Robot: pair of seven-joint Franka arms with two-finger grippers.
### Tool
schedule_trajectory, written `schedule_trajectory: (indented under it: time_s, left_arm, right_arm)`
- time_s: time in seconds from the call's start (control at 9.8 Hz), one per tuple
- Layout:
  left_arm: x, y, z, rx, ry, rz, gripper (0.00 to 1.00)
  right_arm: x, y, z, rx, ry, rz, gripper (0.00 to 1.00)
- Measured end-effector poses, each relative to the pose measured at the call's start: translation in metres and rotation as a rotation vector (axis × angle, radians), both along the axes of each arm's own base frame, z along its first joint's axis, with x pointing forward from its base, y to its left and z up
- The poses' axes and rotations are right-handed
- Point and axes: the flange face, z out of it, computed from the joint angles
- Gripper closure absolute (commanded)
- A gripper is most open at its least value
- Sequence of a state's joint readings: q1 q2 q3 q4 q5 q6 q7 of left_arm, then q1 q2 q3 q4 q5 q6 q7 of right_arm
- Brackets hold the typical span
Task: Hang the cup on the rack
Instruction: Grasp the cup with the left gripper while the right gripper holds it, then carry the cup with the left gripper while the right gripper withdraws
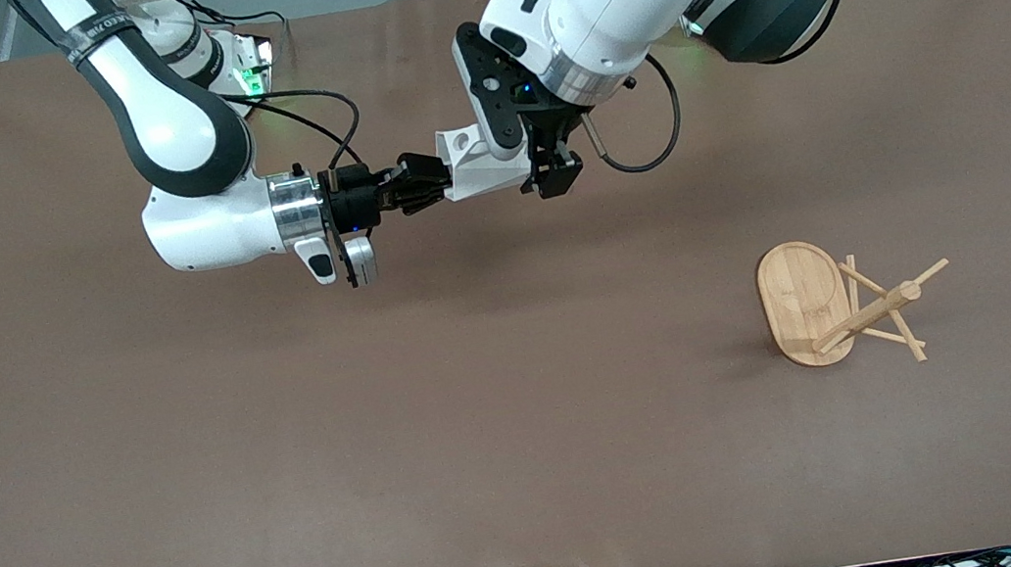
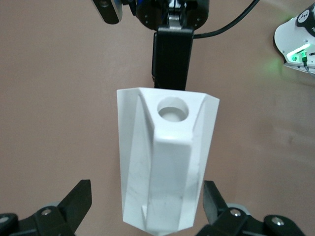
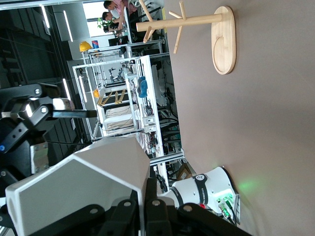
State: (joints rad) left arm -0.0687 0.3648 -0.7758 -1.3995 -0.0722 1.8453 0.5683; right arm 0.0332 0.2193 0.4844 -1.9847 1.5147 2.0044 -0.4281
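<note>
front view: the right gripper (image 1: pixel 437 184) is clamped on the rim of the cup (image 1: pixel 479 166), held sideways in the air. the left gripper (image 1: pixel 549 173) has its jaws wide, straddling the cup's other end without pinching it. the rack (image 1: pixel 827 307) stands well apart from both, toward the left arm's end of the table (image 1: pixel 289 432).

Two arms meet in the air over the middle of the brown surface (image 1: pixel 295 471), crowding that spot: the right claw (image 1: pixel 427 186) clamps the cup (image 1: pixel 477 164), and the left claw (image 1: pixel 549 173) stands spread around it. The rack (image 1: pixel 826 308) stands alone toward the left arm's end, nearer the front camera, with open surface around it.
</note>
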Motion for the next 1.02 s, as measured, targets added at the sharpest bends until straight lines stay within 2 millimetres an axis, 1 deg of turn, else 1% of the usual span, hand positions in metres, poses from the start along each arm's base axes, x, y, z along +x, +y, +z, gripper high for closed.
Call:
schedule_trajectory:
  time_s: [0.2, 0.31, 0.41, 0.51, 0.61, 0.71, 0.82, 0.92, 1.02]
  left_arm:
    - [-0.005, -0.009, -0.011, 0.019, 0.003, -0.023, 0.00]
    - [-0.006, -0.011, -0.016, 0.024, 0.009, -0.028, 0.08]
    - [-0.005, -0.011, -0.019, 0.026, 0.014, -0.028, 0.42]
    - [-0.004, -0.010, -0.021, 0.031, 0.012, -0.029, 0.69]
    - [-0.004, -0.011, -0.022, 0.036, 0.010, -0.031, 0.88]
    - [-0.004, -0.011, -0.022, 0.038, 0.006, -0.034, 0.96]
    - [-0.004, -0.011, -0.022, 0.038, 0.006, -0.034, 0.99]
    - [-0.004, -0.011, -0.022, 0.038, 0.006, -0.034, 0.99]
    - [-0.004, -0.011, -0.021, 0.038, 0.006, -0.033, 0.99]
  right_arm:
    - [0.000, 0.000, 0.000, -0.002, -0.001, -0.003, 1.00]
    - [0.000, 0.000, -0.001, -0.004, -0.002, -0.007, 1.00]
    - [0.001, 0.000, -0.002, -0.010, -0.004, -0.013, 1.00]
    - [0.000, 0.001, -0.003, -0.015, -0.005, -0.016, 1.00]
    - [0.000, 0.001, -0.004, -0.021, -0.008, -0.024, 1.00]
    - [0.001, 0.000, -0.004, -0.024, -0.008, -0.028, 1.00]
    - [0.001, 0.000, -0.004, -0.024, -0.008, -0.028, 1.00]
    - [0.001, 0.000, -0.004, -0.023, -0.008, -0.028, 0.99]
    - [0.001, 0.000, -0.004, -0.023, -0.009, -0.029, 0.80]
